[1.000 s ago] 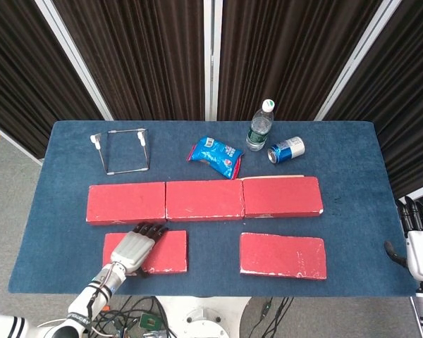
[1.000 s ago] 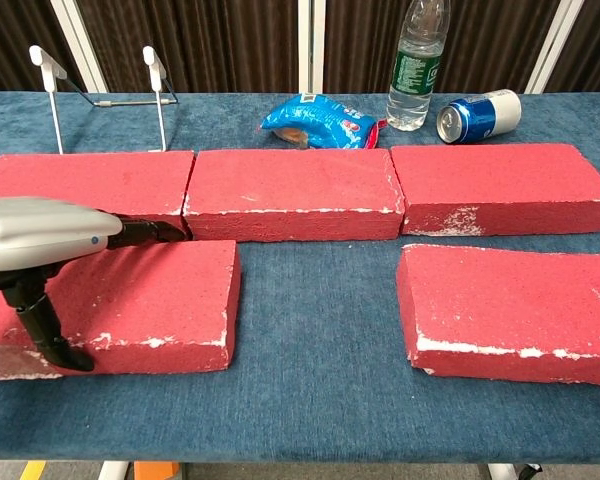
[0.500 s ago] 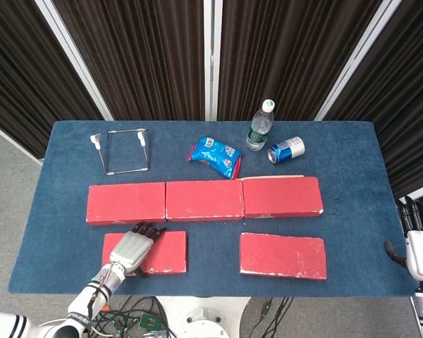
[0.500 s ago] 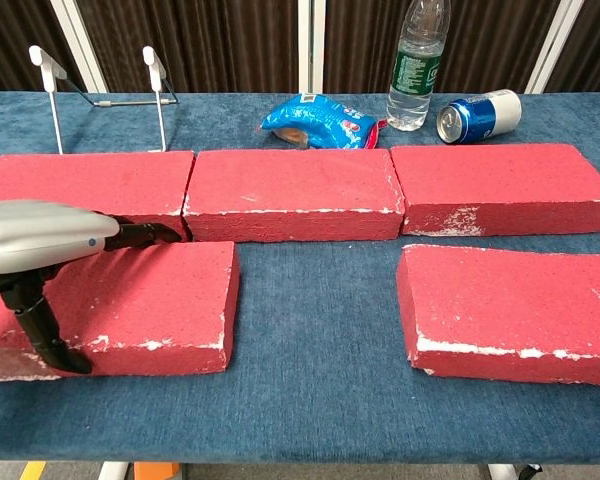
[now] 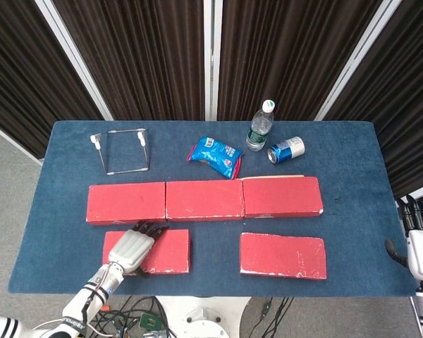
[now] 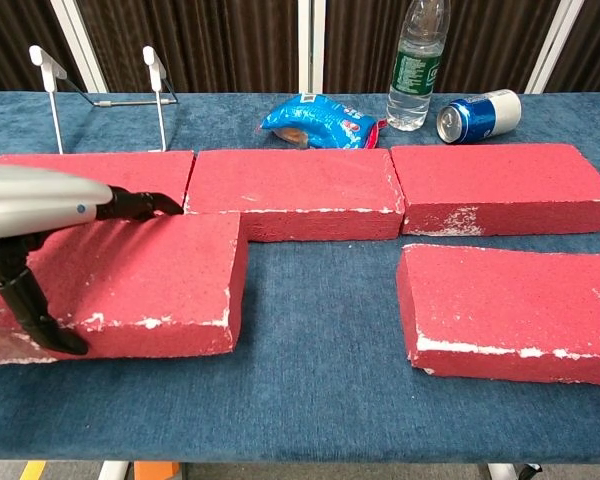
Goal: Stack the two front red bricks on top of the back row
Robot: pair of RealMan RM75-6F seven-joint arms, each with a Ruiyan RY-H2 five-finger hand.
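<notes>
Three red bricks form the back row point(image 5: 204, 200) point(image 6: 295, 190) across the middle of the blue table. The front left brick point(image 5: 168, 251) point(image 6: 150, 270) is in the grip of my left hand point(image 5: 132, 248) point(image 6: 35, 190), fingers over its far edge and thumb against its near face. In the chest view this brick is raised and covers the front face of the back left brick. The front right brick point(image 5: 282, 255) point(image 6: 510, 300) lies flat by itself. My right hand point(image 5: 417, 229) hangs off the table's right edge, holding nothing.
Behind the back row stand a wire rack point(image 5: 123, 149) at the left, a blue snack bag point(image 5: 215, 156) in the middle, an upright water bottle point(image 5: 260, 127) and a can point(image 5: 286, 149) on its side. Bare blue cloth point(image 5: 215, 253) separates the two front bricks.
My left hand has lifted the front left brick off the table and carried it slightly toward the back row. The right hand and the other bricks have not moved.
</notes>
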